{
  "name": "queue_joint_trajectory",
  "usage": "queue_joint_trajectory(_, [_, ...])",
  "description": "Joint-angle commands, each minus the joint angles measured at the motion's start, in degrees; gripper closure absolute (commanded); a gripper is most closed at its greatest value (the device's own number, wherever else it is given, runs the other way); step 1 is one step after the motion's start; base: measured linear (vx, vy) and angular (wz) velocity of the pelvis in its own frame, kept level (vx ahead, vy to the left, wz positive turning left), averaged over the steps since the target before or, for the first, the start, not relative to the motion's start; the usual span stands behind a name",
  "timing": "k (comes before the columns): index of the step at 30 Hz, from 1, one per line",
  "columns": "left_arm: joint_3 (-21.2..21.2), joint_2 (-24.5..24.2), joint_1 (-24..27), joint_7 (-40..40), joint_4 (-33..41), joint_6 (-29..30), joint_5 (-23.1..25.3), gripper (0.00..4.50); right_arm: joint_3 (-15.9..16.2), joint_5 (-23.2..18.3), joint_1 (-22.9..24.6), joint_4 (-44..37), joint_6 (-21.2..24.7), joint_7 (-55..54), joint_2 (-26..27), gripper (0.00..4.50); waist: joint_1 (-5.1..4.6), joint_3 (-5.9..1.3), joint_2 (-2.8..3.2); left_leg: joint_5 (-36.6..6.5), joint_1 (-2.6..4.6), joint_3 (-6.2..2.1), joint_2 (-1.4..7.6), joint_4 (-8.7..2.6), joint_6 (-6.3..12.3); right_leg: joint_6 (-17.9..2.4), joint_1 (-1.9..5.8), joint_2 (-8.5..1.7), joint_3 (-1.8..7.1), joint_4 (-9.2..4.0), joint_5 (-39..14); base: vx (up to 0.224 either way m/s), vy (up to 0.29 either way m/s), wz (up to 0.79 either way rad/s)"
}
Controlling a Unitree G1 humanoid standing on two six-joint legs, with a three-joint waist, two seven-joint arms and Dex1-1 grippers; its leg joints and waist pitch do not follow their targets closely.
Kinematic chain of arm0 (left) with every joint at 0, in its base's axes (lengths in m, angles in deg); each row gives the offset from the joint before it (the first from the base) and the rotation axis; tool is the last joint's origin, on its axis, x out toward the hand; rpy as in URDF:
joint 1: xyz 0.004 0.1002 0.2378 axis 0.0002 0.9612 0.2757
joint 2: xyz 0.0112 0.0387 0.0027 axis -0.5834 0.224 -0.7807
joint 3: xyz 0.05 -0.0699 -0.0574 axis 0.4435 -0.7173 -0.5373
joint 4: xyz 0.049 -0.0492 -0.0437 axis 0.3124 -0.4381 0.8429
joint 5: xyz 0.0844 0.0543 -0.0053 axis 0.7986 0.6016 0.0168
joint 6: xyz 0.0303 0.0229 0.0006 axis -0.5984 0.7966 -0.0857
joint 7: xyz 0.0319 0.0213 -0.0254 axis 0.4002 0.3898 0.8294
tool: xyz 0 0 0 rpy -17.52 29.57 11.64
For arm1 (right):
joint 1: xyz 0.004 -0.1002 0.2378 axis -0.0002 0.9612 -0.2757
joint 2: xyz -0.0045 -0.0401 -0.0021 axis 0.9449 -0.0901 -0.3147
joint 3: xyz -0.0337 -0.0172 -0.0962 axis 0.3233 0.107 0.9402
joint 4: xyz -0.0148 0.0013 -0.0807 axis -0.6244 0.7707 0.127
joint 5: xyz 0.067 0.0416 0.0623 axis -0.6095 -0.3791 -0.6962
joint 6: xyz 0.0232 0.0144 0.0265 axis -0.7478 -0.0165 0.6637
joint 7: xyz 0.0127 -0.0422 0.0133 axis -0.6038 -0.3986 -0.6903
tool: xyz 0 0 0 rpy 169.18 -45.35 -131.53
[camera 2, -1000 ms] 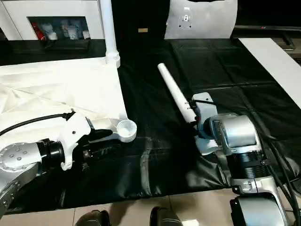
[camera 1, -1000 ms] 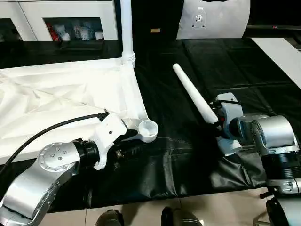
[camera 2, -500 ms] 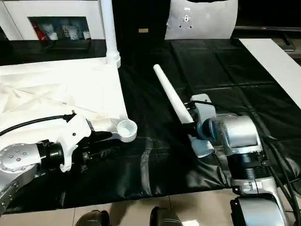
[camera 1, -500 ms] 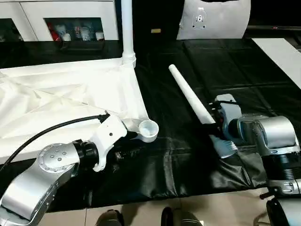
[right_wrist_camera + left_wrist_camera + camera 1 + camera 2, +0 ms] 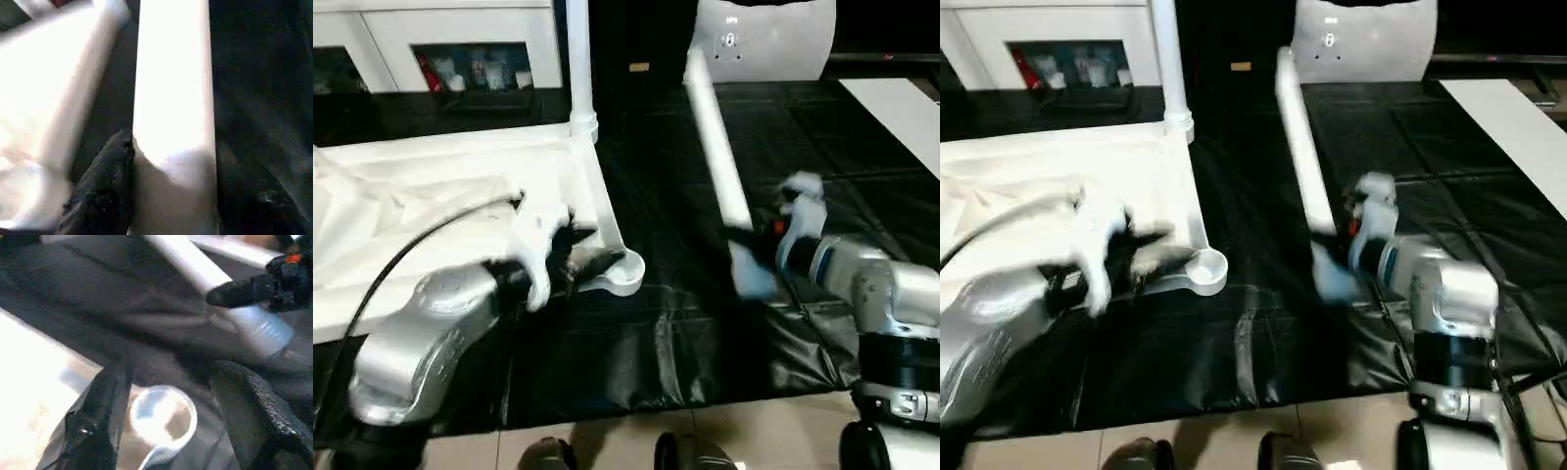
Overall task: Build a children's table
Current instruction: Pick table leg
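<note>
Right gripper point(image 5: 749, 257) clamps loose leg point(image 5: 713, 127), tilted up off black mat point(image 5: 656, 362); left gripper point(image 5: 166, 396) half open above and beside corner socket point(image 5: 163, 416) of tabletop point(image 5: 431, 196).

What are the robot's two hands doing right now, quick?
Left end effector: open, fingers in the air near the tabletop's corner socket, holding nothing.
Right end effector: shut on a white table leg, lifted and tilted up.

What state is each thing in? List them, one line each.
Table top: upside down on the black mat, ribbed underside up.
Fitted leg: upright in the far corner socket.
Near corner socket: empty.
Loose leg: gripped and raised by the right end effector.
Left end effector: open, hovering by the near socket.
</note>
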Motion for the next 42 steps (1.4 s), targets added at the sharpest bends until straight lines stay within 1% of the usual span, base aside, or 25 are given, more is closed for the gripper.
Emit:
queue_joint_trajectory(1, [-1.7,1.7,-2.2,0.7,-1.0,0.0,-2.5,1.27,-4.2,-6.0,0.1,-2.8,0.5,3.1,1.7,2.62,-0.08,-4.79,0.72,-12.5,0.89,-0.28,1.21,-3.11,2.16,-8.3,3.38,-3.16,2.47,-5.90,-21.6,0.000,0.000,0.00])
queue_joint_trajectory(3, [-4.2,6.5,-6.4,2.5,-3.0,0.9,-6.6,1.27,-7.9,-12.8,0.7,-4.8,1.5,8.1,3.8,2.62,0.26,-5.34,0.45,-11.9,0.72,-0.53,1.25,-2.98,2.55,-7.7,3.87,-3.45,2.23,-5.85,-23.3,0.000,0.000,0.00])
queue_joint_trajectory(4, [-5.7,8.8,-8.2,3.8,-3.9,1.4,-8.8,1.27,-8.4,-14.8,1.2,-5.7,1.5,10.1,4.2,2.62,0.43,-5.35,0.60,-11.1,0.69,-0.58,1.30,-2.94,2.75,-7.3,3.70,-3.42,2.09,-6.01,-23.7,0.000,0.000,0.00])
queue_joint_trajectory(5, [-7.0,10.8,-9.7,5.0,-4.7,1.9,-10.7,1.27,-8.8,-16.3,1.5,-6.3,1.7,11.5,4.6,2.62,0.62,-5.53,0.62,-10.6,0.54,-0.59,1.28,-2.86,2.94,-7.3,3.91,-3.45,1.95,-6.08,-23.5,0.000,0.000,0.00])
queue_joint_trajectory(8, [-11.0,16.2,-14.0,8.4,-7.3,3.4,-16.7,1.27,-9.6,-19.9,1.7,-7.2,2.7,13.5,5.4,2.62,0.72,-5.68,0.44,-10.0,0.40,-0.53,1.13,-2.77,3.16,-7.2,3.92,-3.29,1.79,-6.20,-23.9,0.000,0.000,0.00])
queue_joint_trajectory(9, [-11.1,16.4,-14.1,8.5,-7.5,3.5,-17.0,1.27,-9.6,-20.1,1.7,-7.2,2.8,13.5,5.4,2.62,0.69,-5.71,0.22,-9.4,0.11,-0.57,0.93,-2.73,3.25,-6.6,4.13,-3.35,1.63,-6.20,-24.9,0.000,0.000,0.00])
queue_joint_trajectory(10, [-13.4,19.0,-16.6,10.0,-9.2,4.4,-21.0,1.27,-9.1,-21.9,1.9,-7.6,3.5,13.8,5.7,2.63,0.63,-5.62,0.01,-9.5,0.27,-0.39,0.76,-2.59,3.18,-5.7,3.85,-3.27,1.59,-6.58,-26.9,0.000,0.000,0.00])
queue_joint_trajectory(11, [-13.8,19.7,-17.6,10.1,-9.9,4.9,-21.9,1.27,-8.7,-22.9,2.1,-7.7,3.2,13.9,5.8,2.63,0.84,-5.54,0.41,-9.4,0.38,-0.52,0.71,-2.60,3.33,-5.0,3.67,-3.32,1.49,-6.85,-28.1,0.000,0.000,0.00])
queue_joint_trajectory(13, [-13.9,20.2,-18.5,10.0,-10.6,5.4,-22.5,1.27,-8.0,-23.6,2.4,-8.2,2.9,14.0,6.0,2.63,0.76,-5.51,0.23,-9.6,0.28,-0.62,0.63,-2.68,3.49,-3.6,3.67,-3.21,1.27,-7.09,-29.5,0.000,0.000,0.00])
queue_joint_trajectory(14, [-14.2,20.9,-19.4,10.3,-11.2,5.9,-23.3,1.27,-7.7,-24.2,2.7,-9.0,3.0,14.1,6.3,2.63,0.72,-5.46,0.41,-9.6,0.25,-0.68,0.65,-2.75,3.44,-3.2,3.65,-3.18,1.21,-7.14,-29.9,0.000,0.000,0.00])
queue_joint_trajectory(15, [-15.0,21.9,-20.3,11.0,-12.0,6.5,-24.4,1.27,-8.1,-25.1,2.8,-9.6,3.8,14.4,6.6,2.63,0.80,-5.56,0.51,-9.8,0.56,-0.65,0.71,-2.71,3.37,-2.5,3.40,-3.12,1.18,-7.36,-30.2,0.000,0.000,0.00])
queue_joint_trajectory(18, [-15.3,22.4,-21.2,11.8,-12.7,7.4,-25.5,1.27,-7.9,-26.3,3.1,-10.0,3.9,14.4,6.3,2.63,0.80,-5.89,0.61,-8.7,0.35,-0.93,1.15,-3.05,3.68,-3.0,3.66,-3.11,1.05,-7.03,-27.1,0.000,0.000,0.00])
queue_joint_trajectory(19, [-15.1,22.4,-21.5,12.0,-12.9,7.6,-25.6,1.27,-7.9,-26.8,3.2,-10.3,4.0,14.4,6.3,2.63,0.81,-5.84,1.06,-8.5,0.33,-1.01,1.23,-3.13,3.66,-3.4,3.67,-3.16,1.09,-6.88,-26.0,0.000,0.000,0.00])
queue_joint_trajectory(21, [-15.0,22.4,-21.6,12.1,-13.0,7.7,-25.6,1.27,-7.9,-27.1,3.3,-10.5,4.1,14.4,6.2,2.63,0.74,-5.92,0.76,-8.0,0.19,-0.93,1.28,-3.15,4.12,-4.4,3.74,-3.17,1.25,-6.80,-23.8,0.000,0.000,0.00])
queue_joint_trajectory(22, [-15.1,22.7,-22.2,12.9,-14.4,8.0,-26.4,1.27,-7.7,-29.4,4.3,-11.9,4.8,14.5,5.9,2.63,0.78,-5.97,1.68,-7.9,0.26,-0.92,1.24,-3.09,4.18,-4.9,3.67,-3.18,1.30,-6.75,-23.2,0.000,0.000,0.00])
queue_joint_trajectory(24, [-14.9,23.0,-22.7,13.2,-15.5,7.9,-26.5,1.27,-7.1,-31.1,5.3,-13.5,5.5,15.1,5.5,2.63,0.80,-6.26,1.60,-6.6,0.01,-1.00,1.39,-3.09,5.03,-5.9,3.96,-3.26,1.36,-6.45,-20.2,0.000,0.000,0.00])
queue_joint_trajectory(27, [-14.8,23.3,-22.9,12.7,-16.1,8.1,-26.9,1.27,-6.2,-31.6,6.3,-14.6,5.9,15.7,5.1,2.63,1.03,-6.52,1.96,-5.5,-0.05,-0.95,1.42,-2.94,5.41,-6.4,4.04,-3.46,1.41,-6.34,-19.3,0.000,0.000,0.00])
queue_joint_trajectory(29, [-11.9,21.8,-22.7,10.7,-17.1,7.8,-24.5,1.27,-3.5,-31.2,8.4,-16.1,5.1,17.5,3.9,2.63,1.25,-6.61,2.04,-4.7,-0.14,-0.96,1.56,-2.94,5.50,-6.6,4.04,-3.50,1.41,-6.36,-17.8,0.000,0.000,0.00])
queue_joint_trajectory(33, [-10.5,20.8,-21.8,8.8,-16.8,6.9,-24.4,1.27,-0.2,-28.9,9.9,-16.4,3.5,17.6,2.7,2.63,1.54,-6.59,1.80,-5.1,-0.28,-0.93,1.53,-2.99,5.19,-6.5,4.19,-3.83,1.43,-6.30,-19.0,0.000,0.000,0.00])
queue_joint_trajectory(34, [-10.4,20.6,-21.5,7.6,-16.1,6.6,-25.0,1.51,0.8,-27.9,10.2,-16.2,2.9,17.5,2.3,2.63,1.48,-6.46,1.83,-5.5,-0.29,-0.89,1.50,-3.07,4.93,-6.2,4.11,-3.76,1.43,-6.44,-20.2,0.000,0.000,0.00])
queue_joint_trajectory(36, [-9.2,19.2,-19.6,3.3,-13.7,6.1,-26.1,1.57,3.1,-25.8,10.8,-15.6,1.3,17.5,1.8,2.63,1.36,-6.43,1.31,-6.3,-0.37,-0.82,1.53,-3.10,4.66,-5.7,4.12,-3.94,1.45,-6.65,-22.4,0.000,0.000,0.00])
queue_joint_trajectory(38, [-8.3,18.3,-19.0,2.1,-13.0,5.7,-25.4,1.65,3.6,-25.4,10.9,-15.4,0.8,17.6,1.7,2.63,1.26,-6.27,1.57,-7.0,-0.24,-0.76,1.49,-3.17,4.50,-4.7,3.83,-3.90,1.47,-6.85,-24.6,0.000,0.000,0.00])
queue_joint_trajectory(39, [-6.5,16.8,-17.4,0.3,-12.0,5.2,-24.2,1.77,5.6,-24.1,11.6,-15.4,-0.4,18.5,1.0,2.63,1.17,-6.28,1.19,-7.3,-0.15,-0.76,1.51,-3.22,4.47,-4.1,3.74,-3.82,1.48,-7.03,-25.5,0.000,0.000,0.00])
queue_joint_trajectory(41, [-5.8,16.2,-16.3,-0.3,-11.5,5.7,-24.3,1.95,7.7,-23.0,12.2,-15.5,-1.7,19.5,0.2,2.63,1.30,-6.23,1.45,-7.6,-0.05,-0.91,1.86,-3.35,4.05,-3.7,3.57,-4.01,1.54,-6.82,-26.0,0.000,0.000,0.00])
queue_joint_trajectory(42, [-5.8,16.1,-15.7,-0.6,-11.4,6.1,-24.8,1.97,8.6,-22.4,12.6,-15.5,-2.3,19.9,-0.2,2.63,0.96,-6.15,0.69,-8.3,-0.07,-0.69,1.75,-3.36,3.86,-3.2,3.49,-3.82,1.58,-7.00,-26.5,0.000,0.000,0.00])
